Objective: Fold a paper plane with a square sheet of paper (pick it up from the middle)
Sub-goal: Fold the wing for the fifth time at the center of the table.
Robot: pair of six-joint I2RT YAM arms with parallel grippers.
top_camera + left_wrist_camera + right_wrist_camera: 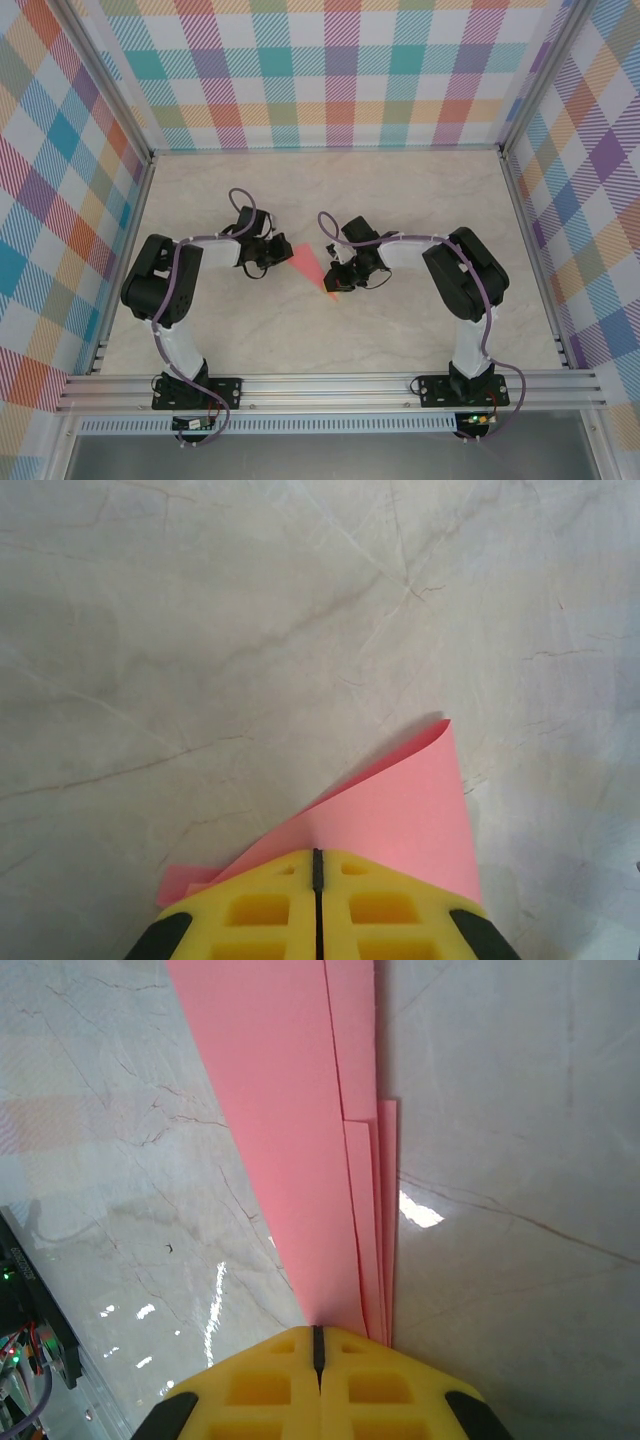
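Top external view gives you both arms bent inward over the middle of the pale marble-patterned table (400, 200), with the paper plane (305, 263) spanning the gap between their wrists. From here the salmon-pink paper reads as a narrow wedge. Its wide end sits at the left jaws and its point angles down toward the near edge, just beside the right jaws.

On your left wrist view, the yellow pads (260, 910) meet along a thin black seam, so the left jaws are shut and pressing on top of the paper plane (400, 820). The paper fans out ahead of them, and its far corner curls upward.

On your right wrist view, the yellow pads (255, 1390) are likewise pressed together, so the right jaws are shut and pressing down on top of the paper plane (280, 1110). There you can see several stacked layers with stepped lengthwise edges running away from the pads.

You can tell from these views that the paper rests on the table.
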